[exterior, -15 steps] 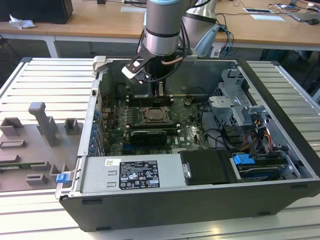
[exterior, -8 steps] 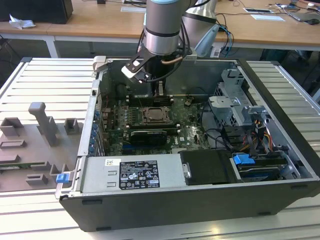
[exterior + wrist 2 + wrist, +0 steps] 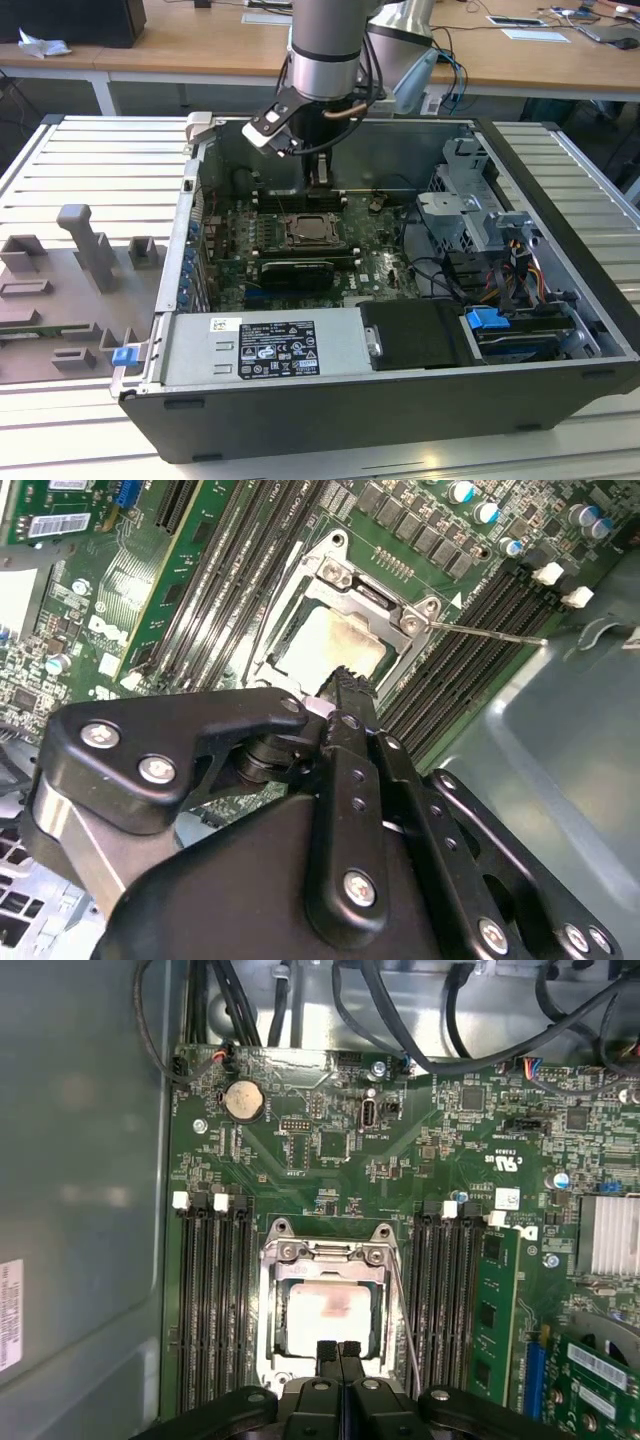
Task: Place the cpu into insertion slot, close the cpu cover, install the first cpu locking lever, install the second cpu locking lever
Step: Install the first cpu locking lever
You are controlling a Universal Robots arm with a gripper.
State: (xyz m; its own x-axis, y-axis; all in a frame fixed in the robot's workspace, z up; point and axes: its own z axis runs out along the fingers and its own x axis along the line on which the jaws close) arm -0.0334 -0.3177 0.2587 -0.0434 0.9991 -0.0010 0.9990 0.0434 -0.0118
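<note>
The cpu (image 3: 328,1315) lies in the insertion slot (image 3: 268,1332), its pale metal top showing through the window of the cpu cover (image 3: 325,1253), which lies flat over it. A thin wire locking lever (image 3: 403,1320) runs along one side of the socket, over the edge of the memory slots; it is also seen as a lever (image 3: 490,633) in the second wrist view. My gripper (image 3: 337,1348) hangs just above the socket's edge, fingers pressed together and holding nothing. In the exterior view the gripper (image 3: 320,172) sits above the socket (image 3: 314,232) inside the open case.
Long black memory slots (image 3: 212,1300) flank the socket on both sides. A grey case wall (image 3: 80,1210) stands close by, and cables (image 3: 300,1000) run at the board's far edge. A drive cage (image 3: 470,215) and a power supply (image 3: 265,345) fill the case's other parts.
</note>
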